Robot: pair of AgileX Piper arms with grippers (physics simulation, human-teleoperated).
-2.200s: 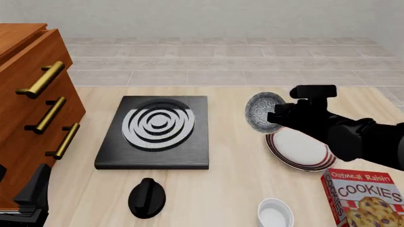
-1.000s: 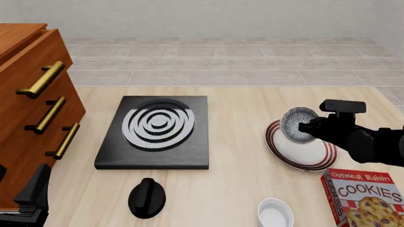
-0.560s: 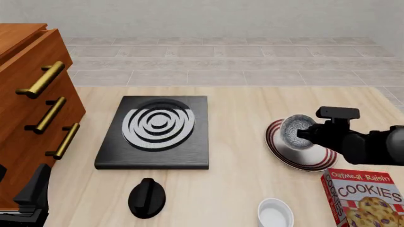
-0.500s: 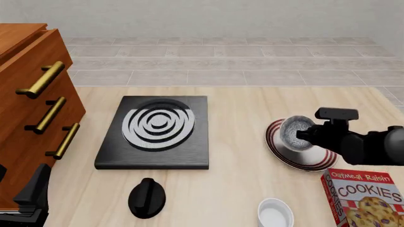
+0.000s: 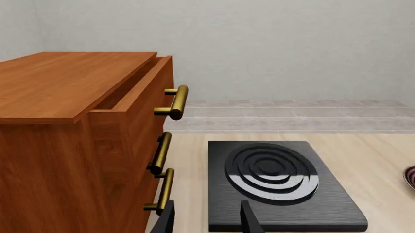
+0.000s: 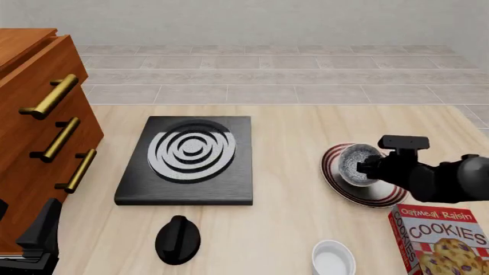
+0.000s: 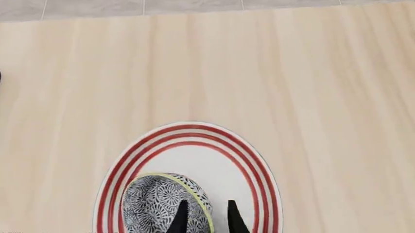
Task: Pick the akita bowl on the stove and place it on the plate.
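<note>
Right gripper [image 6: 368, 167] pinches the rim of the akita bowl [image 6: 353, 165], 1 finger inside and 1 outside. The bowl sits low over the plate [image 6: 336, 186], inside its red rings; contact cannot be judged. Release likely needs only a short descent. Left gripper [image 5: 206, 221], slightly parted and empty, rests near the stove [image 6: 188, 160].

Wooden drawer cabinet [image 6: 38, 132] at far left, three brass handles [image 6: 52, 96], top drawer slightly open. Round black knob [image 6: 177, 239] lies near edge of light wood worktop [image 6: 283, 132]. Cookie box [image 6: 443, 238] near right corner; plain white bowl [image 6: 334, 259] just left of it. Tiled floor [image 6: 267, 74] beyond.
</note>
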